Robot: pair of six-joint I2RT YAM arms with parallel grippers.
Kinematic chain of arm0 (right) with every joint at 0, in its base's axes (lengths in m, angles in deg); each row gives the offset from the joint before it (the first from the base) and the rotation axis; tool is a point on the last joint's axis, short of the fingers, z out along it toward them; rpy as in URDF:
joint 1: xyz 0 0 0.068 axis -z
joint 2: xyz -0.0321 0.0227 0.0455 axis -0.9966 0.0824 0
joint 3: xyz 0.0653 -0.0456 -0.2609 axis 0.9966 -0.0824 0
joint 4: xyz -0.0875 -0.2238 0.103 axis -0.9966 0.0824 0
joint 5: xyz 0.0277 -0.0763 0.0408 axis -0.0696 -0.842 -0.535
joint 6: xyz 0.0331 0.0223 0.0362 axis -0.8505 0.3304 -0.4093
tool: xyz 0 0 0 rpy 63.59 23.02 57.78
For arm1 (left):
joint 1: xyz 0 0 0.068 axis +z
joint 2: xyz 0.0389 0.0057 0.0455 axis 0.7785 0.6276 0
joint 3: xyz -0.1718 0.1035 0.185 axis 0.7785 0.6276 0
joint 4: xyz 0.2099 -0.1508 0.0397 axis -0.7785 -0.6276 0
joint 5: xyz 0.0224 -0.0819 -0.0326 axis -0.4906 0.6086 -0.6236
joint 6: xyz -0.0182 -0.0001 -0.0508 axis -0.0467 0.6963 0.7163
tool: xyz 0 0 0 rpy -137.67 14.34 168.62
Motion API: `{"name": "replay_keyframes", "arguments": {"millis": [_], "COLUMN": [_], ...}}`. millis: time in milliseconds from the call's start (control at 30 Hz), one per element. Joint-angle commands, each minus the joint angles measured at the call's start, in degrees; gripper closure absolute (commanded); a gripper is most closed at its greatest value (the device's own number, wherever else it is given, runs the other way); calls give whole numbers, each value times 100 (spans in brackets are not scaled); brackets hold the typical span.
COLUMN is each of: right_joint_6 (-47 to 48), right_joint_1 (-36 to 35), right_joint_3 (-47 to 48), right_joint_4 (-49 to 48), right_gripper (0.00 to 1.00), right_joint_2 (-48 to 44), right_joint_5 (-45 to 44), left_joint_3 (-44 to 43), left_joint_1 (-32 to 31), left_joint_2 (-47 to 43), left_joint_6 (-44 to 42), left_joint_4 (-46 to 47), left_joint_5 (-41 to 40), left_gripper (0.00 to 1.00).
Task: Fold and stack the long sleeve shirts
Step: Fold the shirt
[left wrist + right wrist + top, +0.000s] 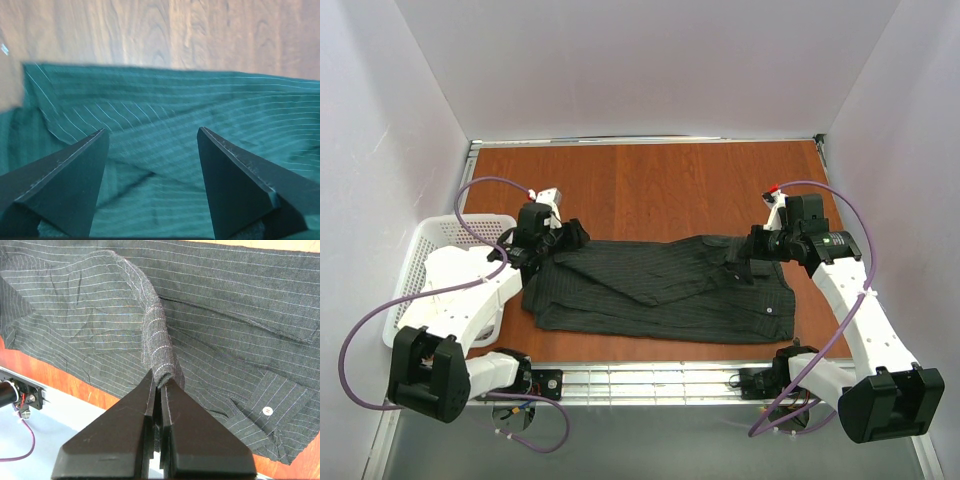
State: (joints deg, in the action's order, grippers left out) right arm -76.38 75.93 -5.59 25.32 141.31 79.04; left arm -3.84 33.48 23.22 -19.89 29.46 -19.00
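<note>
A dark charcoal pinstriped long sleeve shirt (660, 290) lies spread across the near half of the wooden table. My left gripper (565, 235) is open just above the shirt's far left corner; its view shows striped fabric (160, 125) between and under the spread fingers. My right gripper (745, 262) is shut on a pinched ridge of the shirt (157, 347) near its right end and lifts it slightly. A white button (267, 411) on a cuff or placket shows to the right of the fingers.
A white plastic basket (420, 270) stands at the table's left edge beside the left arm. The table (670, 185) has a metal rail along its near edge (650, 375). Pale walls close in the left, right and back.
</note>
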Motion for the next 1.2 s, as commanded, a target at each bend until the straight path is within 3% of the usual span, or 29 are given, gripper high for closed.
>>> {"name": "replay_keyframes", "arguments": {"millis": [0,167,367,700,833,933,1167], "right_joint_6": [-64,-64,-55,-29,-38,-29,182], "right_joint_1": [20,20,20,20,20,20,20], "right_joint_3": [70,105,87,96,157,254,667], "right_joint_4": [93,111,155,199,216,286,717], "right_gripper": [99,99,99,99,99,99,99], "right_joint_2": [-79,-132,-184,-176,-114,-71,131], "right_joint_5": [87,114,167,175,272,263,9], "left_joint_3": [125,450,459,652,758,758,434], "left_joint_1": [-159,-257,-265,-265,-274,-274,-265], "left_joint_2": [-240,-3,621,859,868,850,727], "left_joint_6": [1099,1803,1900,1997,2024,1962,1647], "left_joint_4": [-576,-516,-393,-278,-182,-155,-524], "left_joint_5": [57,-67,-58,-181,-181,-207,-566], "left_gripper": [33,38,48,65,82,100,100]}}
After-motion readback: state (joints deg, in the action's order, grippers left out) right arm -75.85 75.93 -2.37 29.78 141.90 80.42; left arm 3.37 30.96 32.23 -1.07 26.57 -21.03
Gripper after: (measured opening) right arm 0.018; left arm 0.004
